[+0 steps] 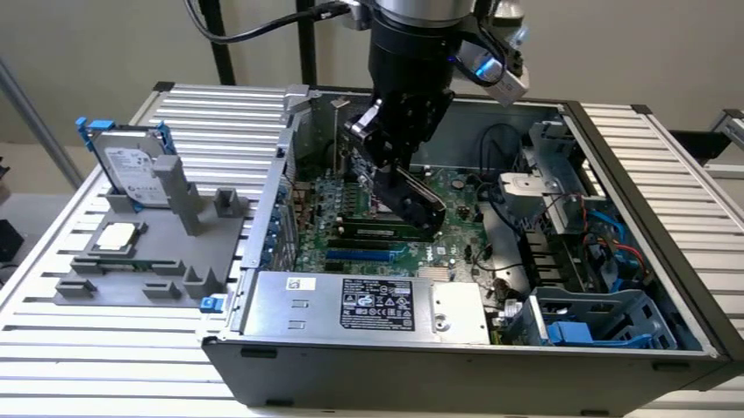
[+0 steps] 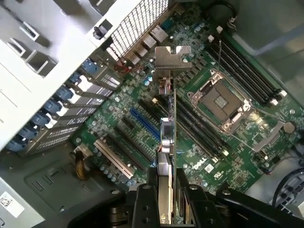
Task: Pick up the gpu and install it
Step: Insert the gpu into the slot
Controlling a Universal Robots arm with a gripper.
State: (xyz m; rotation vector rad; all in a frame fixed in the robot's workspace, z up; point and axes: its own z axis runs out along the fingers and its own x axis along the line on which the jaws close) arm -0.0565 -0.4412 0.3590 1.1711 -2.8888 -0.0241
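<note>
Case [image 1: 465, 374]: an open computer case lies on the table [image 1: 70, 348] with its side off, and I reach into it from above.
Inside the case: the green motherboard [image 2: 228, 156] covers the floor. A silver power supply [image 1: 361, 305] sits along the case's front wall, and a blue cage [image 1: 593, 322] fills the front corner beside it.
End effector [image 2: 166, 202]: my end effector is inside the case, clamped narrow on the gpu.
Gpu [image 2: 167, 137]: I hold it on edge and tilted over the middle of the case. Its silver bracket [image 2: 168, 59] points toward the case's grilled rear wall. I cannot tell whether it touches the board.
Under the gpu: the long card slots lie here, a blue slot [image 2: 145, 126] among them. The open processor socket [image 2: 221, 102] is just beside its line.
In the way: black, blue and red cables [image 1: 605, 244] run loose in the case's right-hand part on the exterior view, apart from the gpu.
Outside the case: on the exterior view's left, a grey holder [image 1: 163, 261] carries an upright hard drive [image 1: 128, 165] with blue rails and a flat processor chip [image 1: 117, 237].
</note>
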